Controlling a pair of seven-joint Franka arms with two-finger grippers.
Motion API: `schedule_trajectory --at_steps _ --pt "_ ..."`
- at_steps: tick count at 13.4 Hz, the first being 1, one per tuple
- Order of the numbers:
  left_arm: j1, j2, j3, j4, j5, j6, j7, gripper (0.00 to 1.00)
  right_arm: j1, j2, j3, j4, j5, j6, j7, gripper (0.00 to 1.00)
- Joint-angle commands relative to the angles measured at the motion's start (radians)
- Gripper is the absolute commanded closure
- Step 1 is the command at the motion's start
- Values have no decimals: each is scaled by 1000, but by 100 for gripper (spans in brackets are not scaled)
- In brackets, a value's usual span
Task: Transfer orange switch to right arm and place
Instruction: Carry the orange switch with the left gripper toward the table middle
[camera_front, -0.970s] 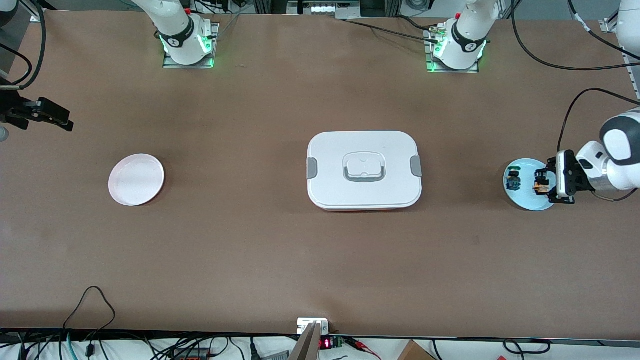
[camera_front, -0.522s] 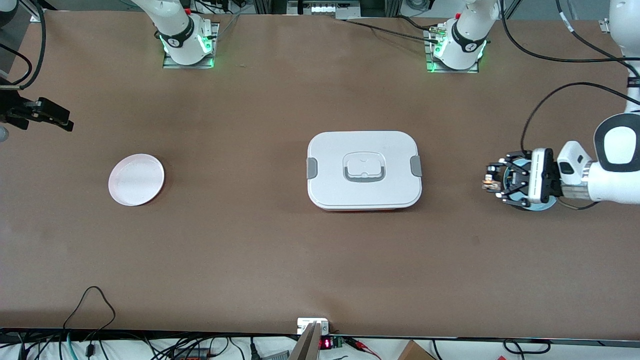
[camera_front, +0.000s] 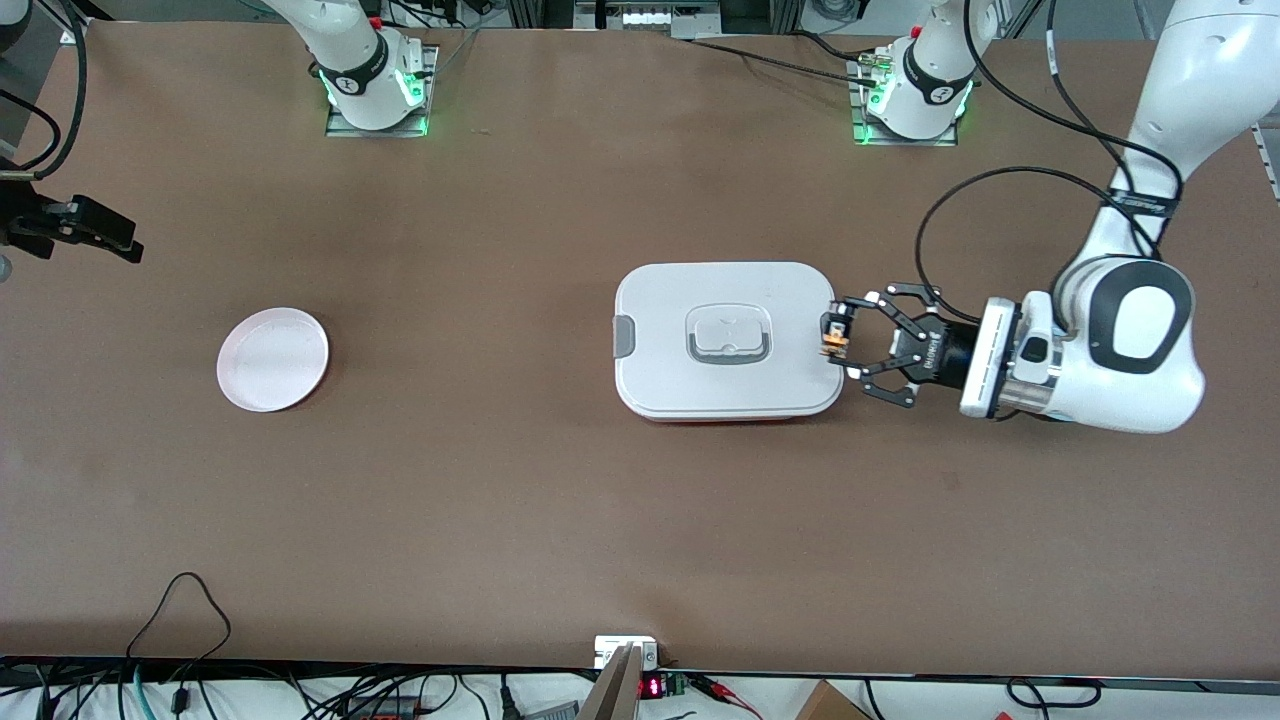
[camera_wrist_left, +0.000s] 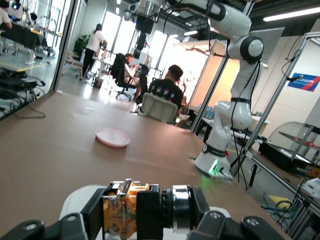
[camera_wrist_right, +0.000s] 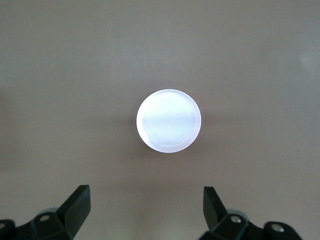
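- Orange-bodied and black-headed, the orange switch (camera_front: 833, 343) is pinched in the left gripper (camera_front: 838, 342), carried over the edge of the white lidded box (camera_front: 727, 340) at the end toward the left arm
- Left jaws: closed fairly wide on the orange switch; in the left wrist view the orange switch (camera_wrist_left: 131, 210) lies crosswise between the fingertips, block on one side, black cylinder on the other
- Long axis: roughly level, running across the line of the fingers — which end faces the front camera cannot be told
- Handling, as judged: light, rigid plastic; smooth faces may slip, and any metal terminals could bend. The black head looks the best place for a second grip
- Right gripper (camera_wrist_right: 147, 207): waits aloft, jaws wide and empty, looking down on the pink plate (camera_wrist_right: 169, 120)
- The pink plate (camera_front: 272, 359) lies toward the right arm's end of the table — the likely place to set the switch down
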Motion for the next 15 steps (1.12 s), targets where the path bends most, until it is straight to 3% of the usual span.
schedule_trajectory --at_steps 1,4,6,8,11,15 --pt "22 -13 -84 12 -72 -12 -2 100 -11 6 6 22 14 -13 -9 0" --pt "65 -137 -139 -20 -107 42 27 100 -22 12 0 22 87 -3 -19 0" --pt "126 -204 -185 -93 -185 45 33 100 -23 21 0 20 131 -5 -23 0" --pt "169 -293 -221 -182 -259 51 73 100 -22 24 1 22 255 1 -25 0" --pt "172 -433 -230 -363 -480 77 217 100 -9 32 9 19 450 14 -29 0" --pt "168 -476 -232 -382 -502 97 247 100 27 84 11 20 660 12 -33 0"
